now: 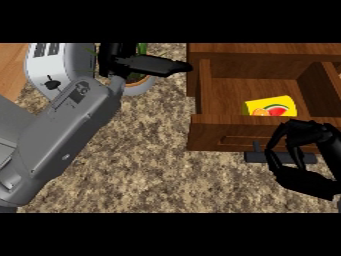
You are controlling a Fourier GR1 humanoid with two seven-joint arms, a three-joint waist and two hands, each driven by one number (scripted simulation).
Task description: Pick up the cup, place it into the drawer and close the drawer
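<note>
The yellow cup (pixel 272 108), printed with fruit, lies inside the wooden drawer (pixel 232 131) at the frame's right. The drawer stands pulled open, its dark handle (pixel 256 156) at the front.

cup (pixel 272 108) in drawer (pixel 202 85), toaster (pixel 51 65) far left

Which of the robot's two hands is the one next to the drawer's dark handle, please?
The right hand, curled beside the handle on the open drawer. The left hand is away by the toaster.

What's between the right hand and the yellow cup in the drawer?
In the head view, the wooden drawer's front wall separates the right hand from the yellow fruit-print cup.
</note>
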